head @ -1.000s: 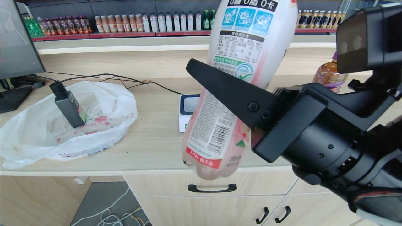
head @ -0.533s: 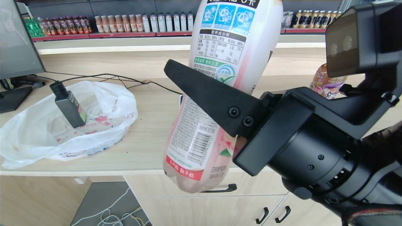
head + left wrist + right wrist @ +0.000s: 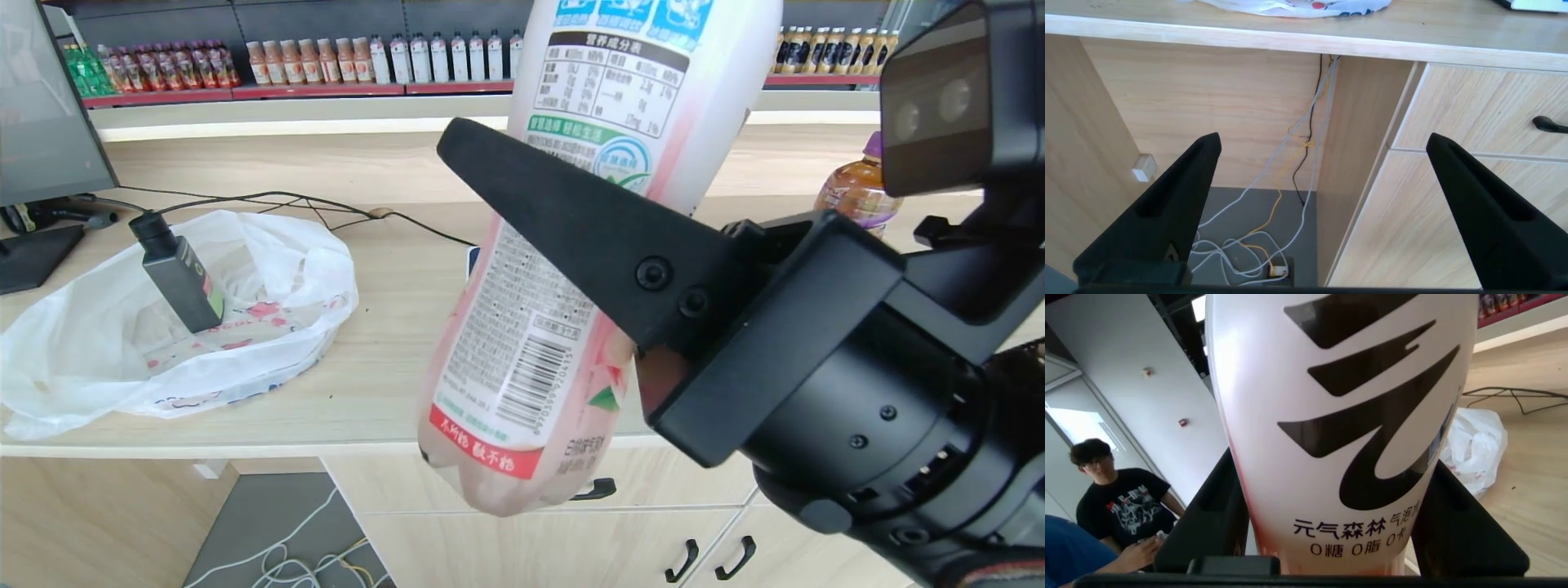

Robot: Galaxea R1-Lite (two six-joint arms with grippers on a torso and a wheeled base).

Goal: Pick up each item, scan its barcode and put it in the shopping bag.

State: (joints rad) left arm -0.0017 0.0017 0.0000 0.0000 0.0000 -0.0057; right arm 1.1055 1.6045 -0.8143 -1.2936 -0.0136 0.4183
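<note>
Shopping bag (image 3: 269, 286): lies open at your counter's (image 3: 392, 359) left end
Left gripper (image 3: 1323, 143): jaws wide, empty, higher than the counter's front edge
Pink bottle (image 3: 522, 343): held tilted above the front edge, barcode (image 3: 531, 384) showing
Right gripper (image 3: 1337, 469): your jaws clamp the bottle's middle

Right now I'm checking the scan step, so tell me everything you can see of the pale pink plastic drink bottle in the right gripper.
The pale pink plastic drink bottle is wrapped in a printed white-and-pink label with a nutrition table, a black barcode and a red band near its lobed base. It hangs tilted, clear of the light wooden counter, base downward, barcode toward the head camera. The black right gripper clamps it across the middle; nothing else touches it.
</note>
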